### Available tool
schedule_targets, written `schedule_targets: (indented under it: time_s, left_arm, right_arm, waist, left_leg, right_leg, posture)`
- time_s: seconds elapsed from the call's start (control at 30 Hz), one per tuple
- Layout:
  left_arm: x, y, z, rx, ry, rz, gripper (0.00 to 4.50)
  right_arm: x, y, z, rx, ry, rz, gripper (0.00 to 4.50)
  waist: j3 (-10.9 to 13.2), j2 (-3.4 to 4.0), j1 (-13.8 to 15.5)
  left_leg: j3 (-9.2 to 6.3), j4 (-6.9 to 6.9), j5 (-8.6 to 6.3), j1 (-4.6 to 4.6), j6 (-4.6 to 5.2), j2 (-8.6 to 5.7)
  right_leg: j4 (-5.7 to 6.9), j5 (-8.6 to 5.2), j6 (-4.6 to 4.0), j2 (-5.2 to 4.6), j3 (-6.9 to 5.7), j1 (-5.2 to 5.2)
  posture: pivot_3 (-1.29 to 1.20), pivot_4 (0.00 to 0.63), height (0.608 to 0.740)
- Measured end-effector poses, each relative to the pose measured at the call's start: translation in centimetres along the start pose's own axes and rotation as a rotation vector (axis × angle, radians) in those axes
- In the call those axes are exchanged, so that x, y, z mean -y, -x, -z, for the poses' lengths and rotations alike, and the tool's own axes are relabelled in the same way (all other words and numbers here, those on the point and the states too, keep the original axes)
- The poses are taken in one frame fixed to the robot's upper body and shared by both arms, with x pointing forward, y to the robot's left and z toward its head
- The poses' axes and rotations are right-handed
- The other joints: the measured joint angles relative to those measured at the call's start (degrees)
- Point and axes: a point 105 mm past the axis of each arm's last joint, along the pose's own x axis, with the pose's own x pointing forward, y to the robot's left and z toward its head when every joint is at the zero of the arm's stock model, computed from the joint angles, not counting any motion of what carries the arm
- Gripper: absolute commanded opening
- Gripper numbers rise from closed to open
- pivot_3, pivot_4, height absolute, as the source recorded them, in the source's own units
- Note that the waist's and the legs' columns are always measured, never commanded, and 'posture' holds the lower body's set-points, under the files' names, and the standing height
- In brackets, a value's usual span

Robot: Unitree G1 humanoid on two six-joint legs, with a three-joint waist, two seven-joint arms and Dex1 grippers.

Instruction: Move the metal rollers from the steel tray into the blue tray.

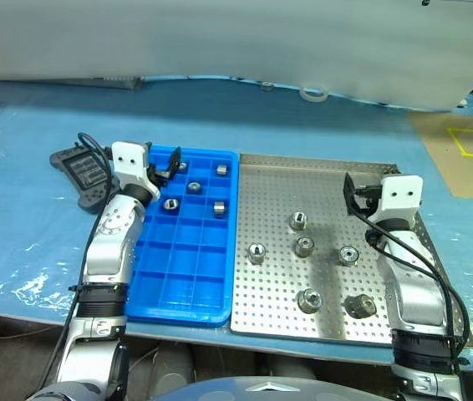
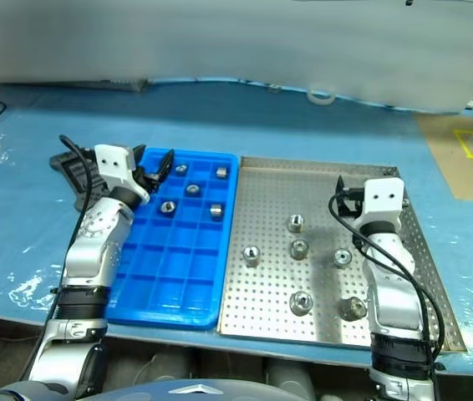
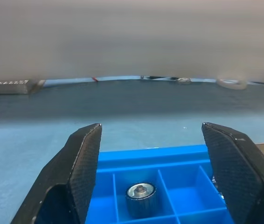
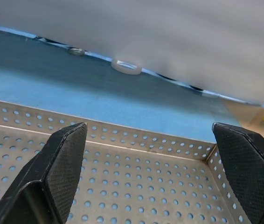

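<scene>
- As five metal rollers point(image 1: 194, 187) are already seen in the upper compartments of the blue tray point(image 1: 178, 284), left of centre in the head view, the task is judged to be under way, not finished.
- Six rollers are counted loose on the steel tray point(image 1: 320, 326), scattered across its middle and lower part, right of centre; these are judged to be left for transfer.
- Most compartments of the blue tray are seen empty, so room for the rest is judged ample.
- The left end effector point(image 1: 168, 167) is held over the upper left corner of the blue tray, its two black fingers apart and nothing between them; in its wrist view one roller is seen seated in a compartment below the gap.
- The right end effector point(image 1: 353, 194) is held over the upper right part of the steel tray, its fingers spread wide and empty; the nearest roller lies a little lower and to the left.
- The rollers are shown as short shiny silver cylinders with a hollow centre and a ringed rim.
- The steel tray is seen as flat grey sheet metal, square, with a perforated dotted floor and a low raised rim.
- The blue tray is glossy moulded plastic, divided by thin walls into small square cells.
- The table point(image 1: 19, 209) is covered with a blue, slightly wrinkled film.
</scene>
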Motion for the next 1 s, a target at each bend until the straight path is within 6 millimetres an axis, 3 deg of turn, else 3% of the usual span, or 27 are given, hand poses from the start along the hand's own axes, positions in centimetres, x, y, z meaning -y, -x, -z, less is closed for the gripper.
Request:
schedule_targets:
  time_s: [0.17,0.5,0.73,0.83,1.0]
  left_arm:
    - [1.9,-0.7,0.3,-0.015,0.08,0.065,3.6]
    - [1.8,-2.6,-0.7,-0.019,0.095,0.165,3.6]
    - [2.4,-3.9,-2.5,-0.013,0.081,0.404,3.6]
    - [3.9,-4.4,-2.7,-0.039,0.115,0.541,3.6]
    - [8.6,-4.9,-3.6,-0.093,0.093,0.862,3.6]
  right_arm:
    - [0.3,0.5,-0.1,0.005,-0.01,0.029,4.5]
    - [1.0,0.4,-0.4,0.017,-0.004,0.031,4.5]
    - [3.1,0.0,-1.5,0.02,-0.001,-0.039,4.5]
    - [3.0,0.0,-1.6,-0.007,0.021,-0.162,4.5]
    - [2.1,1.7,-1.5,-0.078,-0.036,-0.41,4.5]
  waist:
    - [0.0,-0.01,-0.58]
    - [0.0,-0.01,-0.64]
    - [0.0,0.0,-0.68]
    - [0.03,0.05,-0.61]
    - [0.04,0.07,-0.58]
  left_leg:
    - [0.01,0.0,0.01,0.06,-0.01,0.0]
    - [0.02,-0.02,0.04,0.06,-0.06,-0.01]
    - [0.07,-0.05,0.02,0.16,-0.01,-0.04]
    - [0.27,-0.02,0.11,0.14,0.27,-0.03]
    - [0.91,0.05,-0.02,0.18,0.57,0.0]
  right_leg:
    - [0.0,-0.01,-0.01,-0.01,0.04,0.0]
    - [0.02,0.01,0.01,0.02,0.05,-0.03]
    - [0.02,-0.04,-0.09,0.01,0.1,0.03]
    - [0.03,-0.12,-0.24,-0.03,0.12,0.03]
    - [0.04,-0.24,-0.46,-0.16,0.17,0.04]
  posture:
    - [-0.14,0.15,0.74]
    - [-0.19,0.15,0.74]
    - [-0.22,0.15,0.74]
    - [-0.23,0.15,0.74]
    - [-0.28,0.15,0.74]
